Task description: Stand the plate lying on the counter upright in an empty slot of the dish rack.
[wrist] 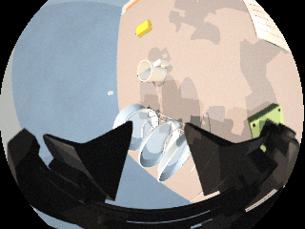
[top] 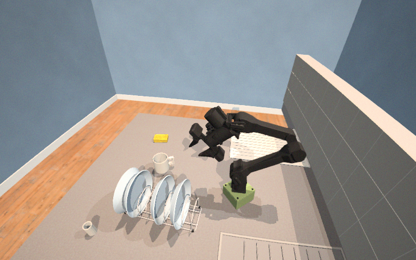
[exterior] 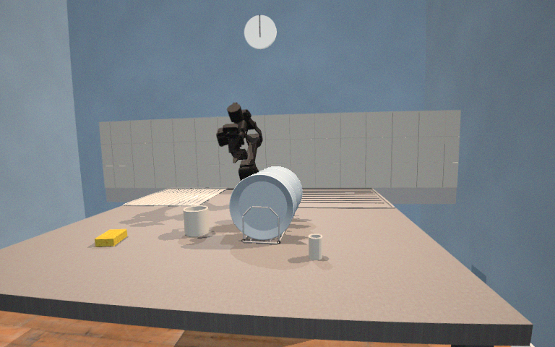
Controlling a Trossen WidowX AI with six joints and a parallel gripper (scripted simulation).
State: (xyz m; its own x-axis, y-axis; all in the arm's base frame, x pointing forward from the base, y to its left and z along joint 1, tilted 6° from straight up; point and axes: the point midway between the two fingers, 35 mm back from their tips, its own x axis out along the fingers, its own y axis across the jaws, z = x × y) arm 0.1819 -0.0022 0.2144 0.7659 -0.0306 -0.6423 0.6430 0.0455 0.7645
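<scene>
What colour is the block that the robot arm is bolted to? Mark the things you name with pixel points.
The block (top: 236, 199) (wrist: 267, 120) is light green; it shows best in the top view.

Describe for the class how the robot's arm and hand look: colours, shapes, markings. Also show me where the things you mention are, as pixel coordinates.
The arm (top: 266, 124) (exterior: 252, 149) is matte black, with chunky segments and rounded joints. The black hand (top: 196, 150) (wrist: 159, 125) has two wedge-shaped fingers tapering to points. I can make out no lettering or loose cables.
</scene>
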